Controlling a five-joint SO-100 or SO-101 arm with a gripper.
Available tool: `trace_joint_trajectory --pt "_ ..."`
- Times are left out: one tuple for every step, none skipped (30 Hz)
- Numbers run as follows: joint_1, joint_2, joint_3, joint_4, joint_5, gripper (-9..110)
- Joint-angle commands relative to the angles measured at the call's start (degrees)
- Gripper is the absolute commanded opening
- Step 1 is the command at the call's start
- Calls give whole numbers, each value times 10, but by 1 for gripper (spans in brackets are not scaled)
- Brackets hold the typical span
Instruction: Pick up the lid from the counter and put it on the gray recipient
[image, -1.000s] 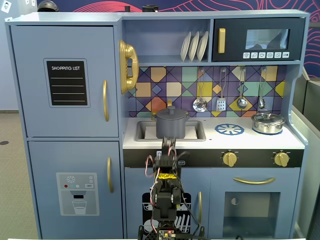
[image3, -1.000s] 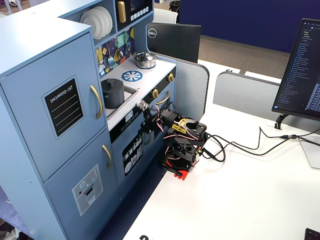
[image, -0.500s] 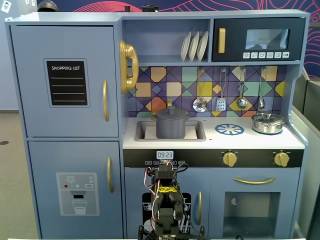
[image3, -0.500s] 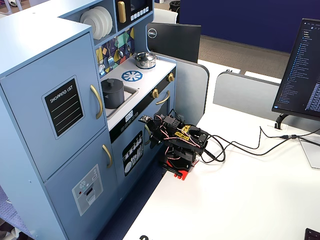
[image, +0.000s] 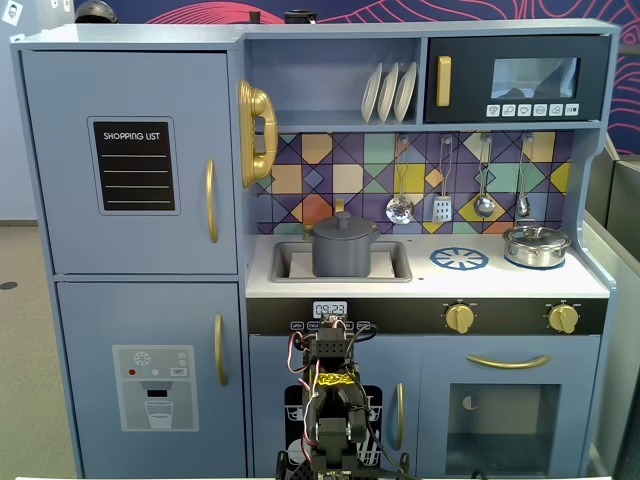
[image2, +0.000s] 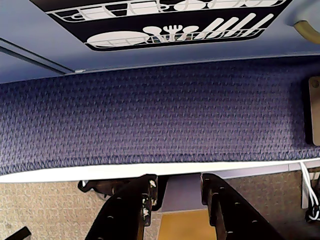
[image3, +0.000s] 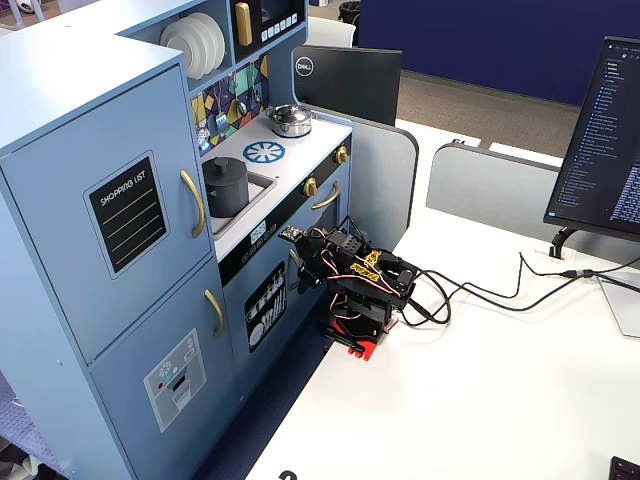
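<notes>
Wrist view shows the gripper (image2: 175, 192) with its two dark fingers parted and nothing between them, pointing down at a strip of blue carpet and the toy kitchen's lower door (image2: 175, 20) with its dish-rack sticker. No task item appears there.

Both fixed views put the arm (image: 330, 400) folded low in front of the kitchen, well below the counter (image: 590, 282). Up and beyond the gripper, the pot (image: 342, 252) stands in the sink recess (image: 395, 262), and the lid (image: 342, 226) already sits on it, knob up, covering the opening. From the side view the pot (image3: 226, 186) and its lid (image3: 224, 165) look the same, with the arm (image3: 355, 285) tucked near its base on the white table (image3: 480, 400). A shiny metal pot (image: 536, 245) with its own lid stands far off to the gripper's upper right in the front view, untouched.

Judging from this, the placing looks done and the arm is in its folded, resting pose. No further grasp seems needed; at most the arm needs only to settle, keeping clear of the oven knobs (image: 459, 318) above it.
</notes>
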Motion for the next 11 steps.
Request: trace_joint_trajectory --pt "10 -4 11 96 21 3" --pt "10 -4 11 96 21 3" --pt "10 -4 11 96 21 3" --pt "10 -4 11 96 21 4" --pt "10 -4 11 96 21 4" --pt "10 -4 11 96 21 5" --pt "10 -4 11 96 21 5" --pt "10 -4 11 96 21 5" --pt "10 -4 11 96 21 5" --pt "10 -4 11 96 21 6" --pt "10 -4 11 96 21 6"
